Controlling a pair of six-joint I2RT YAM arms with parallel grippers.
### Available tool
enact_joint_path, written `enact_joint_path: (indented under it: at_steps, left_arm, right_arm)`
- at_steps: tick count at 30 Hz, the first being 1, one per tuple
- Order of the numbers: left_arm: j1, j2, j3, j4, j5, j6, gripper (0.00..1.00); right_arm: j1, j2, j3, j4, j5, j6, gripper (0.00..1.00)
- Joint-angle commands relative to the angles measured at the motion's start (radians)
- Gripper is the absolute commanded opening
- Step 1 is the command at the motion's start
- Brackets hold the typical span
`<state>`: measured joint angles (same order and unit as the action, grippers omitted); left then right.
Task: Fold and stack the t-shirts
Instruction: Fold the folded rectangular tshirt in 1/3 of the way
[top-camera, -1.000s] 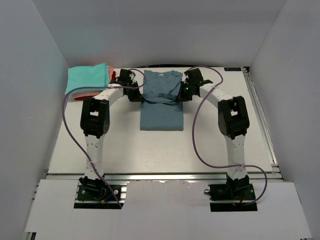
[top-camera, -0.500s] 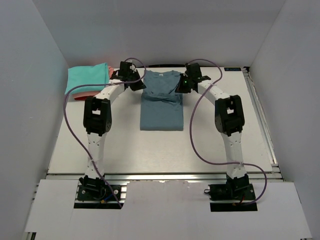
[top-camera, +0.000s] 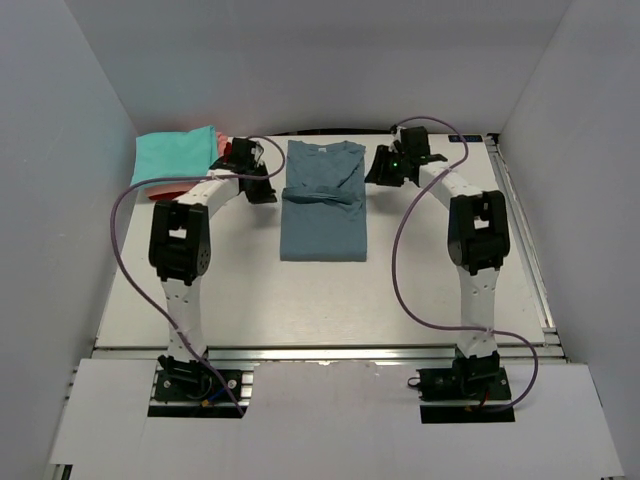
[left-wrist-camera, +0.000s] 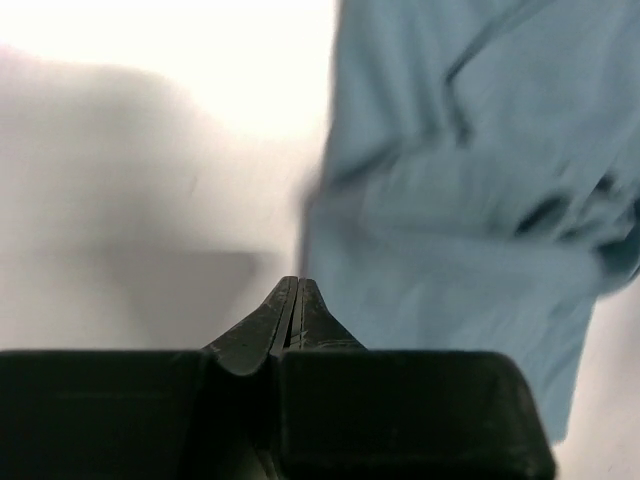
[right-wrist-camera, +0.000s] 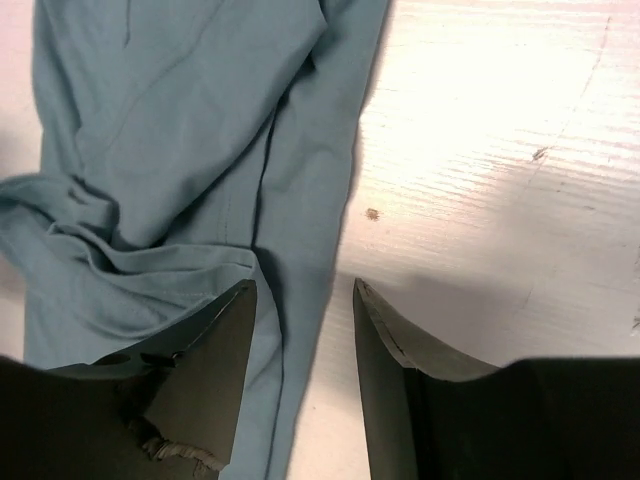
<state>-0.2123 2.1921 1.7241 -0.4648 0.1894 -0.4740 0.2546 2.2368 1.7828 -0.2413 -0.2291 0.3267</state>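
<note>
So the slate-blue t-shirt (top-camera: 322, 205) is lying flat in the far middle of the table (top-camera: 430, 290), collar at the far end. Its sides are tucked in so it's a narrow rectangle, with a rumpled ridge of cloth running across it a bit below the collar. You can just make out a tiny white neck tag (top-camera: 322, 147) at the collar. The left gripper (top-camera: 260, 185) sits just off the shirt's left edge, near that ridge. From the left wrist cam its fingers (left-wrist-camera: 285, 318) are pressed tight together with nothing between them, the tip right at the shirt's left edge (left-wrist-camera: 470, 200). The right gripper (top-camera: 386, 166) is off the shirt's right edge up by the collar end, and its jaws are spread apart. In the right wrist view, one finger (right-wrist-camera: 215, 350) is over the blue cloth (right-wrist-camera: 180, 150) and the other is over bare tabletop, so it straddles the shirt's right edge. Well to the left of the blue shirt, at the far corner, is the folded pile. It has a teal tee (top-camera: 175, 155) on top, a salmon-pink one (top-camera: 163, 189) peeking out under it and a bit of a red one (top-camera: 227, 150) at the side nearest the blue shirt.
</note>
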Motion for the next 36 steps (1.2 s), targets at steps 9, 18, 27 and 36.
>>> enact_joint_path:
  at_steps: [9, 18, 27, 36]
  left_arm:
    - [0.005, -0.342, -0.279, -0.043, -0.084, 0.066, 0.11]
    - [0.005, -0.391, -0.416, -0.018, -0.059, 0.058, 0.09]
    - [0.005, -0.394, -0.405, -0.029, -0.071, 0.064, 0.09]
    - [0.005, -0.400, -0.437, -0.008, -0.059, 0.055, 0.09]
  right_arm:
    - [-0.021, 0.032, -0.056, 0.149, -0.297, -0.071, 0.47]
    - [0.003, 0.073, -0.036, 0.157, -0.364, -0.078, 0.46]
    - [0.012, 0.090, -0.042, 0.163, -0.354, -0.077, 0.10]
    - [0.014, -0.078, -0.177, 0.231, -0.231, -0.072, 0.00]
